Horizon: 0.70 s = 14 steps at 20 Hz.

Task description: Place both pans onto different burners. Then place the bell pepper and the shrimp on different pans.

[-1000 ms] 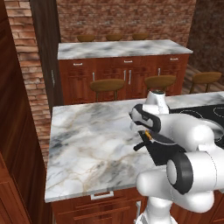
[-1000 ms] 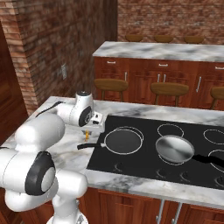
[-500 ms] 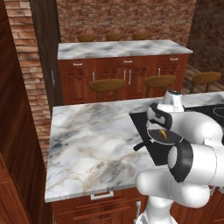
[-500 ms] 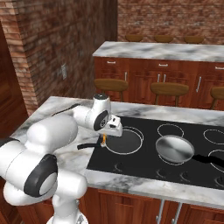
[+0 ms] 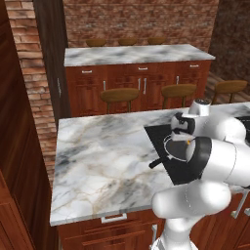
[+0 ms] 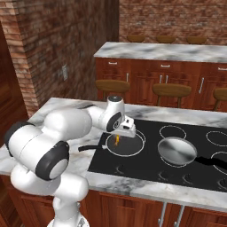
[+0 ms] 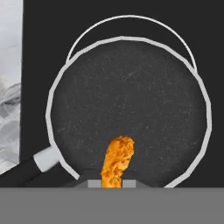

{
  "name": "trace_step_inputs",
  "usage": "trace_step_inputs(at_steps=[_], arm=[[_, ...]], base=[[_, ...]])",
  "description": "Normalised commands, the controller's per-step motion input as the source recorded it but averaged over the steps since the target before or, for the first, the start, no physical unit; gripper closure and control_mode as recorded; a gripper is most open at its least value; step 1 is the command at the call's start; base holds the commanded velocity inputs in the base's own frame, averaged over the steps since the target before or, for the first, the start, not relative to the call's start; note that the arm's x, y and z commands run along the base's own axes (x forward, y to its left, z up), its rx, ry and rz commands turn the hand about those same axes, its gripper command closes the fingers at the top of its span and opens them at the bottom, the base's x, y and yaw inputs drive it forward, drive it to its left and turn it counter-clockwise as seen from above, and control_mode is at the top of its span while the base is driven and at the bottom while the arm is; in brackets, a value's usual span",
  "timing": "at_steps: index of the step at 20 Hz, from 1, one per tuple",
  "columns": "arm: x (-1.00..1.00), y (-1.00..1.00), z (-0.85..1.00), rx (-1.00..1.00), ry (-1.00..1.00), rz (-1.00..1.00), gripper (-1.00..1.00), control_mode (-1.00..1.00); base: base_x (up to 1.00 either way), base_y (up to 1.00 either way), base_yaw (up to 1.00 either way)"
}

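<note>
- Arm bent low and forward from the base, elbow bulging near the camera, wrist reaching out over the cooktop's [image 6: 177,170] left end.
- Gripper [image 6: 117,141] pointing straight down, clenched on the shrimp [image 7: 116,161], hung above the black pan [image 7: 131,109].
- Black pan sitting on the left burner [image 7: 131,19], shifted slightly so the white ring peeks past its rim; handle [image 6: 91,148] sticking out toward the marble.
- Steel pan [image 6: 177,150] on the next burner to the right, well apart from the black pan, its dark handle trailing right.
- More white rings visible farther right on the black glass.
- Counter [image 5: 107,156] of grey-veined marble over red wood cabinets.
- Beyond it, 3 round wooden stools [image 5: 119,93] in a row.
- Farther back, a 2nd marble counter [image 5: 136,52] on wooden drawers, then brick walls [image 6: 48,40].
</note>
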Motion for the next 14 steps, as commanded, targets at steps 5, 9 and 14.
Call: trace_step_inputs(at_steps=[5,9,14], arm=[[0.16,-0.14,-0.27,-0.02,0.00,-0.03,1.00,-1.00],[0.03,-0.05,-0.45,-0.03,0.00,-0.02,1.00,-1.00],[0.01,-0.04,-0.35,-0.01,0.00,-0.01,1.00,-1.00]], base=[[0.00,0.00,0.00],[0.00,0.00,0.00],[0.00,0.00,0.00]])
